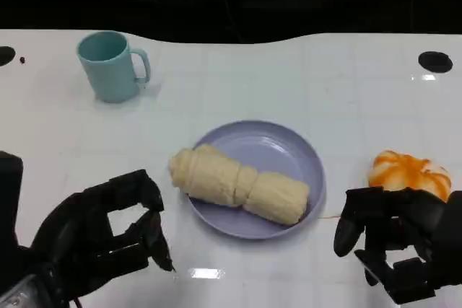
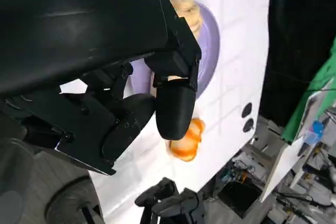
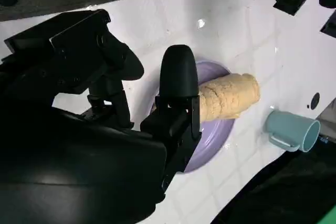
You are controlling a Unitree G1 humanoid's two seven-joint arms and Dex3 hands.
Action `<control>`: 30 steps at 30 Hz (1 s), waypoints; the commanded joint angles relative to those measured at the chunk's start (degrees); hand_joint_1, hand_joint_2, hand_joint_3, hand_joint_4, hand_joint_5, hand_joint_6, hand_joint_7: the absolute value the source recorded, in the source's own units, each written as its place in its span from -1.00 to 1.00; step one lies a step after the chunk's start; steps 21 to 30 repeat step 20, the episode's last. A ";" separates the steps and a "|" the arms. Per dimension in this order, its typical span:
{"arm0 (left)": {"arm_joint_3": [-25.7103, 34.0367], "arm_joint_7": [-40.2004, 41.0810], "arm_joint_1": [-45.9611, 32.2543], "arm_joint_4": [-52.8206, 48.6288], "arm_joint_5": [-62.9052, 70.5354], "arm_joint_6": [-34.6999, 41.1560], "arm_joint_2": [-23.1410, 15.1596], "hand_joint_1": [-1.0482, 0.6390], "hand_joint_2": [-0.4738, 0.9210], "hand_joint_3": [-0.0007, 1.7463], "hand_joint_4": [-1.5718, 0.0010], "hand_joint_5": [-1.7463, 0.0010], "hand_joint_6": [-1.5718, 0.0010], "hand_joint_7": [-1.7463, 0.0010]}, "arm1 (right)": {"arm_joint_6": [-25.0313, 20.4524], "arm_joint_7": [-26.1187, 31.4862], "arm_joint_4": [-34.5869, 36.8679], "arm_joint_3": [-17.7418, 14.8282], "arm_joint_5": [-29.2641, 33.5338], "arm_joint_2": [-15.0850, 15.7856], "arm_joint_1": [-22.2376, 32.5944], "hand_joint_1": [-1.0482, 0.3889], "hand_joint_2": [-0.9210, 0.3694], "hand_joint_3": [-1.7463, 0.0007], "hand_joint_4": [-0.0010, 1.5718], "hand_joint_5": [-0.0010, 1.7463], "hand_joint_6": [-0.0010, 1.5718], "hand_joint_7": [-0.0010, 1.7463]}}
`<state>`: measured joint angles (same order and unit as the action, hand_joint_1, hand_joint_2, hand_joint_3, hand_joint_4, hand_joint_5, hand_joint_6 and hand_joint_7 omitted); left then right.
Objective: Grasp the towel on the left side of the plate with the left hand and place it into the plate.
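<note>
**Towel on the plate, left hand apart from it**

Towel (image 1: 238, 184), rolled into a cream log, lies across the lavender plate (image 1: 289, 151), with one end overhanging the rim on the robot's left side and the rest resting in the dish. By the look of it, the placing is essentially done, and the step in hand is to leave the roll settled and get clear of it.

To do that well, the left hand (image 1: 108, 232) should move away from the plate without brushing the overhanging end, since a nudge there could roll the towel off the rim. If the overhang is judged too much, a light push on that end toward the plate's centre would seat it better than a fresh grasp; the roll looks soft and would likely deform under a hard squeeze.

The left hand sits near the table's front edge, beside the plate but apart from the towel. Its fingers (image 1: 153, 239) are closed with their tips together, and they hold nothing and touch nothing that can be seen.

The right hand (image 1: 393, 239) rests at the other side of the plate, just in front of an orange-and-white object (image 1: 409, 171); its fingers are loosely bent, apart, and empty. A teal mug (image 1: 110, 65) stands well away at the far left.
</note>
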<state>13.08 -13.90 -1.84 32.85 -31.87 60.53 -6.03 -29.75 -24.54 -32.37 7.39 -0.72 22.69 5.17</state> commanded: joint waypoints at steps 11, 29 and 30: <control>-1.32 3.43 0.70 -0.31 0.15 -0.01 -1.82 0.15 0.55 0.45 -0.05 -1.00 0.12 -0.99 | 1.96 -0.23 0.24 -1.15 -0.33 0.99 0.90 0.54 -0.47 -0.24 -0.11 0.92 -0.11 0.64; -1.38 1.95 -0.61 -0.80 -1.04 -2.03 -2.67 0.15 0.58 0.39 -0.03 -1.00 0.15 -1.00 | 1.75 0.09 -0.67 -1.28 -0.44 0.62 1.88 0.53 -0.47 -0.24 -0.11 0.93 -0.12 0.63; -1.38 1.95 -0.61 -0.80 -1.04 -2.03 -2.67 0.15 0.58 0.39 -0.03 -1.00 0.15 -1.00 | 1.75 0.09 -0.67 -1.28 -0.44 0.62 1.88 0.53 -0.47 -0.24 -0.11 0.93 -0.12 0.63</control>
